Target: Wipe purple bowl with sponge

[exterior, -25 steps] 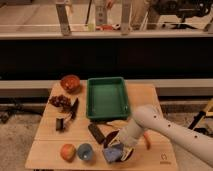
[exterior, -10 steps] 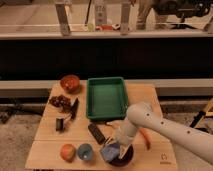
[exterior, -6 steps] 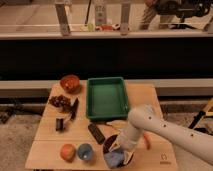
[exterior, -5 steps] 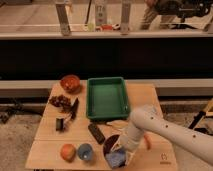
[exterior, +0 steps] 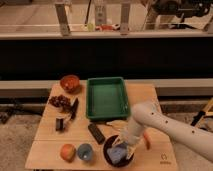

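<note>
Gripper (exterior: 122, 148) still in purple bowl (exterior: 107, 149) (sponge (exterior: 117, 155))

Robot test lab, lone wooden table (exterior: 47, 147) on bare floor (exterior: 17, 131), railed barrier (exterior: 150, 34) behind, gripper (exterior: 124, 147) down at the purple bowl (exterior: 107, 150).

Wooden worktop (exterior: 50, 150) was seen carrying:
- green tray (exterior: 106, 97), set at back centre
- orange-brown bowl (exterior: 70, 82), placed at the back left corner, apart from the tray
- dark red cluster (exterior: 60, 101), laid just in front of that bowl
- slim dark utensil (exterior: 74, 107), laid between cluster and tray
- dark flat bar (exterior: 96, 133), laid near the tray's front left corner
- orange round fruit (exterior: 67, 151) and light blue cup (exterior: 85, 151), set side by side at the front left

Gripper (exterior: 122, 149) was positioned low at front centre, right of the cup.
</note>
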`<control>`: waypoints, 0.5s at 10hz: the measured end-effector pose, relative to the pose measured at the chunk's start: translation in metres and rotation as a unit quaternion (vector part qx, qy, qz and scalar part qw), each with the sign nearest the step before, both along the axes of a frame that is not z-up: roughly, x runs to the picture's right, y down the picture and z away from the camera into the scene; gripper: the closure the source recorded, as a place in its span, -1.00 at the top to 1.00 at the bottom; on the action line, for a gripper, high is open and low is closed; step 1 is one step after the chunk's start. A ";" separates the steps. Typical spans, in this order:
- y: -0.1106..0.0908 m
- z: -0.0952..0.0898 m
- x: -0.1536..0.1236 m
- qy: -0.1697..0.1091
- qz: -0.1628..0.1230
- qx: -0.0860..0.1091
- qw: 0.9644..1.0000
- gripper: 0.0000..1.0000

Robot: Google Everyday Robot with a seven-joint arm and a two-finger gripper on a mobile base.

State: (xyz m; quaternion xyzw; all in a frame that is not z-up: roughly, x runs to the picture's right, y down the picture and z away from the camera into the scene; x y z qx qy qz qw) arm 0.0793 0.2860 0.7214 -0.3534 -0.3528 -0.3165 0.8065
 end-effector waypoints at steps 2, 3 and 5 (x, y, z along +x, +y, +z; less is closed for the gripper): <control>-0.009 0.008 -0.011 -0.013 0.006 0.007 1.000 -1.00; -0.010 0.008 -0.014 -0.017 0.008 0.009 1.000 -1.00; -0.011 0.004 -0.021 -0.024 0.009 0.013 1.000 -1.00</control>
